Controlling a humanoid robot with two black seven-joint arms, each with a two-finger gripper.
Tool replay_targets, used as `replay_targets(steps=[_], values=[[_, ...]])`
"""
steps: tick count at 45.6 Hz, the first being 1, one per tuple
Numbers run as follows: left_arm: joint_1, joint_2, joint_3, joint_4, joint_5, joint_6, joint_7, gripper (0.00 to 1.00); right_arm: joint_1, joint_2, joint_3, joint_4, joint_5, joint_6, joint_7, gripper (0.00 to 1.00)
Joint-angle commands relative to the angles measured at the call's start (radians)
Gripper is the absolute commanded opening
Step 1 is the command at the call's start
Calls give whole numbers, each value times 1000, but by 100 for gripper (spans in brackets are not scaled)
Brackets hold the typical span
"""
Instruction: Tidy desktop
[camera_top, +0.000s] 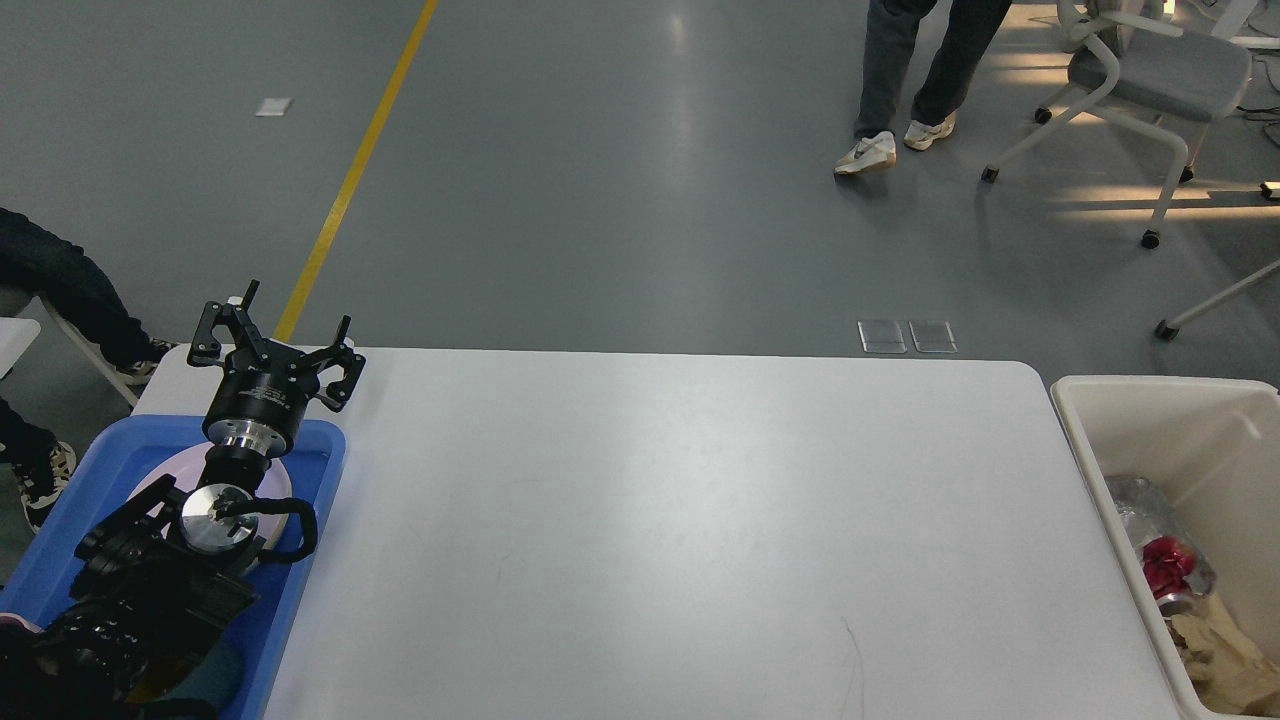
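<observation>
White desktop (680, 520), one blue tray (310, 520), one cream bin (1090, 440).

The desktop (680, 520) is seen as a broad white surface with a thin dark scratch near its front edge. At its left end a blue tray (320, 470) is set, above which the left gripper (285, 335) is held with fingers spread apart. Just off its right end a cream bin (1090, 420) is placed, with crumpled foil and red scraps inside.
</observation>
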Motion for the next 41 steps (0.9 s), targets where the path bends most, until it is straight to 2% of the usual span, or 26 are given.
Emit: replay_targets(steps=[1, 5, 9, 13, 16, 20, 24, 27, 29, 41], values=[[-1, 0, 0, 1, 0, 0, 0, 97, 0, 24, 86, -7, 5, 0, -2, 100], [-1, 0, 0, 1, 0, 0, 0, 97, 3, 35, 288, 0, 6, 0, 3, 100], [1, 0, 0, 0, 0, 0, 0, 97, -13, 65, 634, 3, 6, 3, 9, 100], [1, 0, 0, 0, 0, 0, 0, 97, -62, 131, 938, 18, 6, 6, 60, 100], [1, 0, 0, 0, 0, 0, 0, 97, -88, 196, 1113, 44, 5, 8, 144, 100], [1, 0, 0, 1, 0, 0, 0, 97, -148, 263, 1284, 107, 5, 19, 311, 100], [1, 0, 0, 1, 0, 0, 0, 97, -220, 289, 1364, 208, 5, 31, 471, 100], [-1, 0, 0, 0, 0, 0, 0, 97, -251, 309, 1369, 248, 3, 31, 546, 100], [-1, 0, 0, 1, 0, 0, 0, 97, -256, 329, 1369, 250, 3, 31, 568, 100], [1, 0, 0, 0, 0, 0, 1, 97, -283, 381, 1381, 211, 5, 11, 569, 100]])
